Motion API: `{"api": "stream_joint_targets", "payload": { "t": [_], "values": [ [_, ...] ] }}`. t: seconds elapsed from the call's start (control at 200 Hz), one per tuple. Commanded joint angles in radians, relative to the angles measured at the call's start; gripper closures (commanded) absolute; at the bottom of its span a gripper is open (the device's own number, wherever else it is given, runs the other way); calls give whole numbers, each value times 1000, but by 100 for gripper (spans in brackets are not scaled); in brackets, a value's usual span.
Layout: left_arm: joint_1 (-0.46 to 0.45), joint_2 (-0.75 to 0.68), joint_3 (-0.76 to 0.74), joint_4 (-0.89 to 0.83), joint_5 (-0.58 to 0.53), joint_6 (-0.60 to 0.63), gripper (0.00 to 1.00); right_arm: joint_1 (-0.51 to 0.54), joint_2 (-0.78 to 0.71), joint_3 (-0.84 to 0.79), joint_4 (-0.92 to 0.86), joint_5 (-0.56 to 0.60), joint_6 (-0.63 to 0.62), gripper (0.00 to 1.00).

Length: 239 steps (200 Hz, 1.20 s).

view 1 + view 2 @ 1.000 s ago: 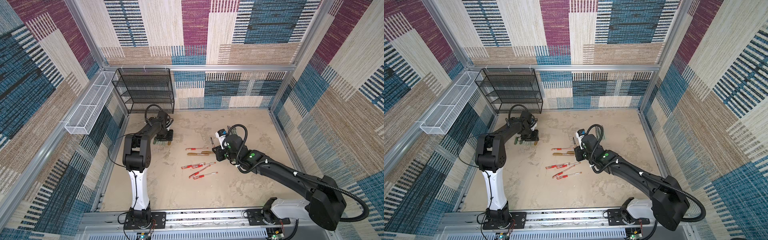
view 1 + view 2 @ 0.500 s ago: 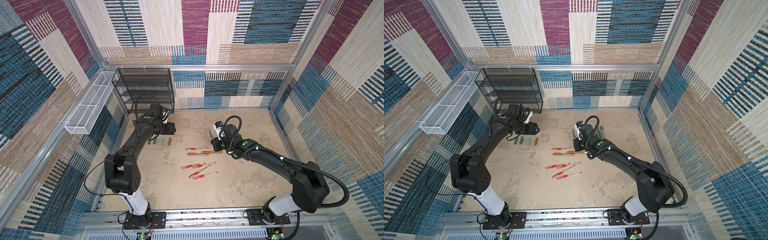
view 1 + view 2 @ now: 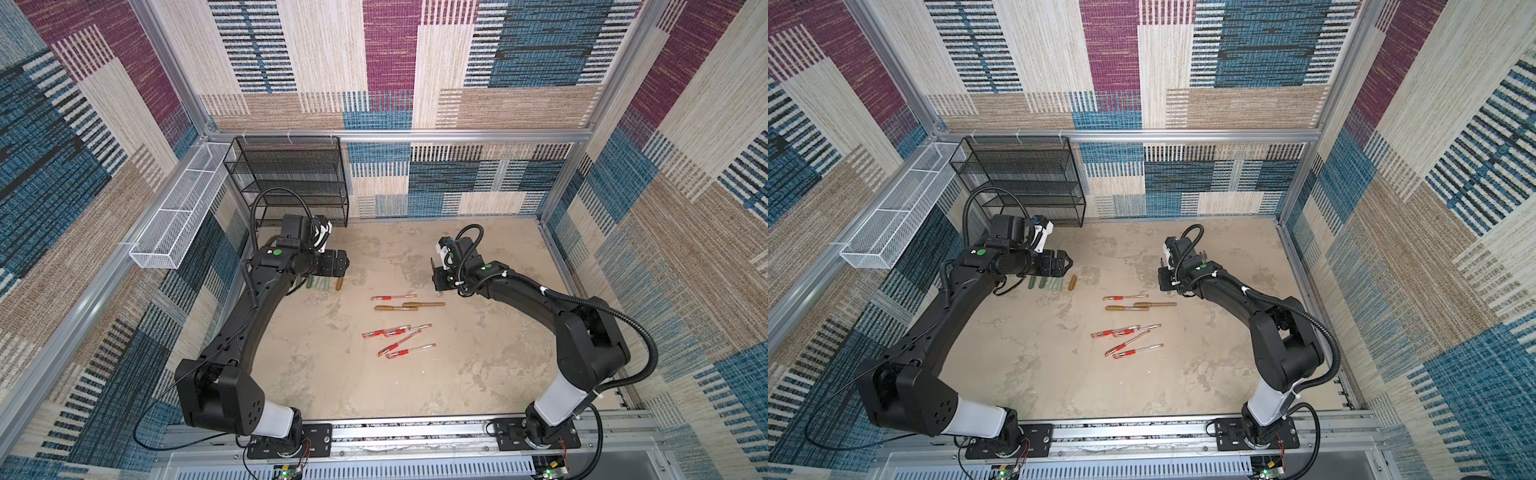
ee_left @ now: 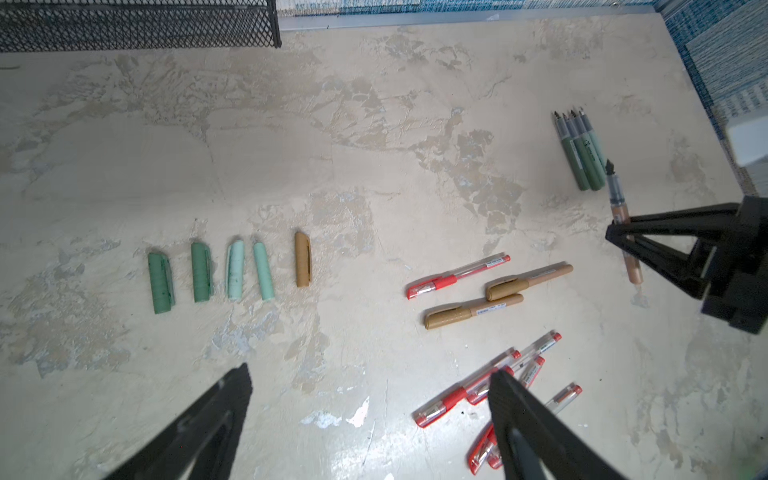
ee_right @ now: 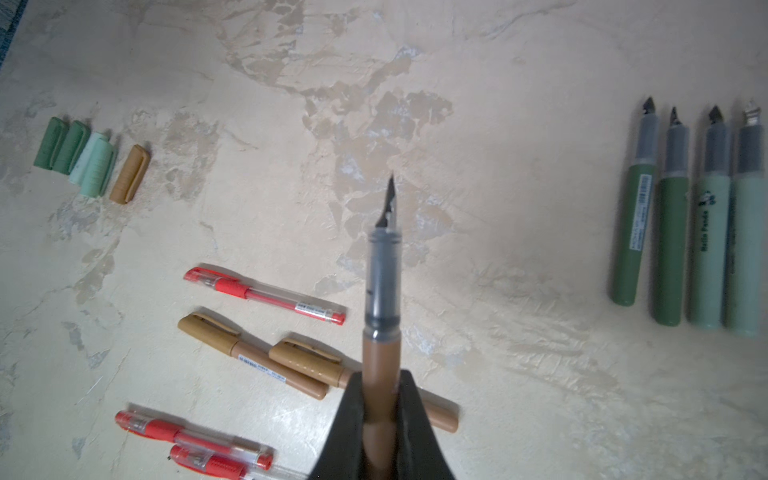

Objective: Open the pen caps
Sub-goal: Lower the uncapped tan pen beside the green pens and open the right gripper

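In both top views the left gripper [image 3: 343,266] hangs above a row of 5 stubby plastic pen caps [image 3: 324,284], near the black wire-mesh rack [image 3: 291,178]. The mottled beige tabletop [image 3: 374,395] is bare toward the front rail.

Left wrist: its jaws stand wide, with nothing between them. 4 green caps [image 4: 201,272] and 1 gold cap [image 4: 302,259] lie parallel and apart. 2 gold pens [image 4: 473,311] and 5 red-and-clear gel pens [image 4: 457,276] have their caps on.

Right wrist: the right gripper [image 5: 380,382] clamps a brown uncapped pen barrel [image 5: 380,291] with a black nib. Of 4 green barrels [image 5: 669,249] lying side by side, 1 reads "Hello Panda".
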Motion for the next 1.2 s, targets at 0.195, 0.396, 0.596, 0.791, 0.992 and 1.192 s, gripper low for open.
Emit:
{"api": "stream_joint_targets", "payload": {
  "t": [0.195,0.396,0.596,0.791,0.992,1.192],
  "values": [
    [51,-153,-227,149,80,31,0,-57,79,55,-23,1,0,97],
    [113,-215,-347,214,168,9,1,-112,163,140,-50,4,-14,96],
    [124,-248,-377,228,155,40,1,-168,246,225,-71,14,-47,95],
    [130,-255,-371,231,158,39,1,-207,353,338,-107,14,-76,95],
    [130,-245,-356,231,159,27,1,-230,447,440,-141,22,-87,93],
    [130,-245,-350,226,157,25,1,-232,515,513,-173,27,-91,92]
  ]
}}
